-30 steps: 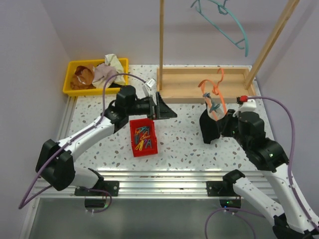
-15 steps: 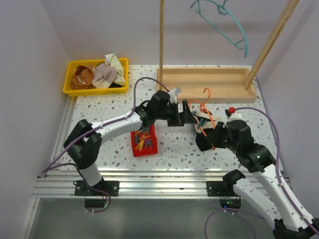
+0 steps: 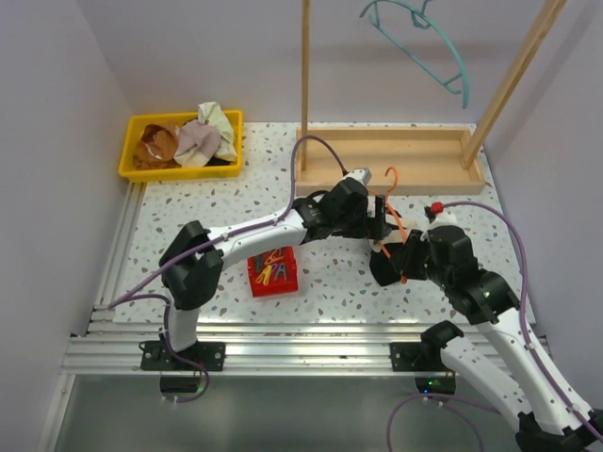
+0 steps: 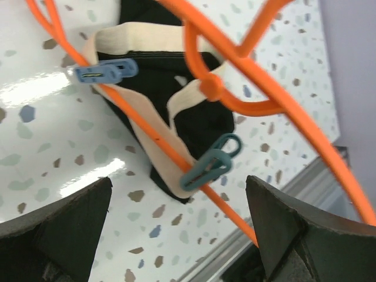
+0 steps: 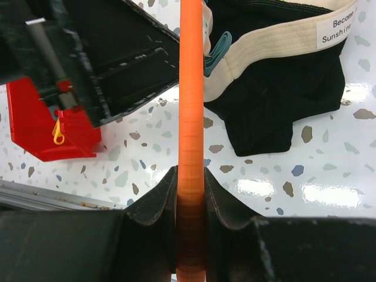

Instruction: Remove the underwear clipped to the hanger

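Left arm: stretched long across the bench (image 3: 170,212), wrist over the hanger (image 5: 191,88).
Left fingers (image 4: 64,229): spread wide above the black underwear (image 4: 194,117), holding nothing.
Right fingers (image 5: 155,205): pinched on the orange hanger bar.
Underwear: hanging over the bench, clipped to the hanger by a blue peg (image 4: 106,70) and a teal peg (image 4: 211,167).

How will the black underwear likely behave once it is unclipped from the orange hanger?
Probably floppy: the black underwear hangs folded and slack from the orange hanger. Likely light, since a blue clothespin and a teal clothespin hold it there. Its cream waistband may stretch if pulled.
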